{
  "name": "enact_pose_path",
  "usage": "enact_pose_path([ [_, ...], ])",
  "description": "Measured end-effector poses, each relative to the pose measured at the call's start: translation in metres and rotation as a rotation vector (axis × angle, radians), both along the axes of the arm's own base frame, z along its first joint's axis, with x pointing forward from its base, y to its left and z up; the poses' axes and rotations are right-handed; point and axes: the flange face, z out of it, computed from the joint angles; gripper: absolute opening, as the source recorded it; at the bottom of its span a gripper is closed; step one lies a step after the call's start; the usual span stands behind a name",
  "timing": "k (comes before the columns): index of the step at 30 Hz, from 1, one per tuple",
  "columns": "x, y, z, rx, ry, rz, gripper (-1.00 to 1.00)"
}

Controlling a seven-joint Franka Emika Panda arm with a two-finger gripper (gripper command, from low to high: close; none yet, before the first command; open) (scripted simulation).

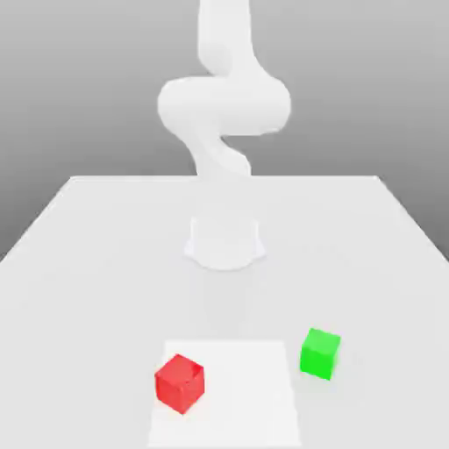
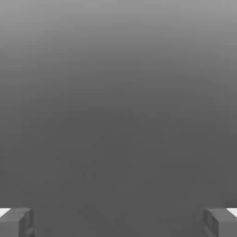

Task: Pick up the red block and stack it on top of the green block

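The red block [image 1: 180, 382] rests on the white table near the front, on the exterior view's left. The green block [image 1: 319, 352] sits apart from it, toward the exterior view's right and slightly farther back. Both cubes lie flat, untouched. In the hand view my gripper [image 2: 118, 222] is open: its two grey fingertips [image 2: 16, 222] stand far apart with nothing between them, facing a plain grey background. The white arm [image 1: 224, 105] rises from its base behind the blocks.
The arm's round base [image 1: 224, 244] stands at the middle of the table [image 1: 88, 263]. A slightly brighter square patch [image 1: 245, 395] marks the tabletop between the blocks and under the red one. The table's edges run off at both sides.
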Motion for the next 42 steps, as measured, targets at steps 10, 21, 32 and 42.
enact_pose_path([
  [10, 0.079, -0.033, -0.212, 0.082, 0.322, -0.238, 0.00],
  [21, 0.043, -0.061, -0.437, 0.212, 0.662, -0.495, 0.00],
  [32, 0.036, -0.060, -0.517, 0.224, 0.690, -0.514, -1.00],
  [42, 0.036, -0.046, -0.453, 0.219, 0.691, -0.480, -1.00],
])
